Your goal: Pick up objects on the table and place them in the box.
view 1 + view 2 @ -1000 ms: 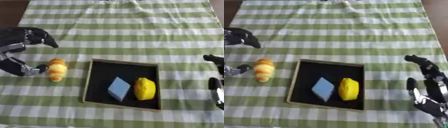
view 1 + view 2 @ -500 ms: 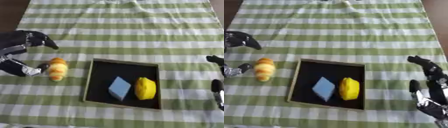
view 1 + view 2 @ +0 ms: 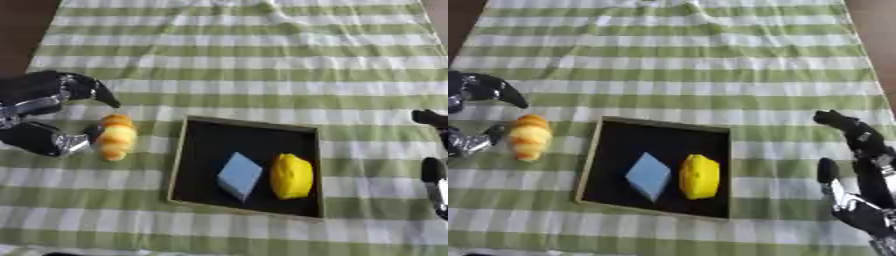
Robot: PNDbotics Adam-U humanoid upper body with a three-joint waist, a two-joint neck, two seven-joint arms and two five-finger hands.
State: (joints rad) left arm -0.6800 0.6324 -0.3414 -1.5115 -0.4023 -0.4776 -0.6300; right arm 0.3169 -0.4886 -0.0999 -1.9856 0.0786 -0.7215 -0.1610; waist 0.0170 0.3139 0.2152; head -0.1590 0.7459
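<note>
**Croissant flanked by the left hand, beside the box**

A croissant is seen lying on the striped cloth, just left of the box and apart from its wall. It is set lengthwise, running away from the viewer, roughly parallel to the box's left wall.

The left hand is spread wide around the croissant. One dark fingertip is held above the cloth just beyond the croissant's far end, with a gap visible between them. The thumb, silver and dark, is placed against or just beside the croissant's left flank; whether it is touching cannot be told. Nothing is gripped: the croissant is bracketed, not enclosed.

Inside the box, a light blue block is lying on the black floor, left of centre, turned corner-on. A lemon is lying just to its right, near the right wall; the two are close together.

The right hand is shown well to the right of the box, towards the near corner, with fingers extended and spread upward. Nothing is held or touched by it.
</note>
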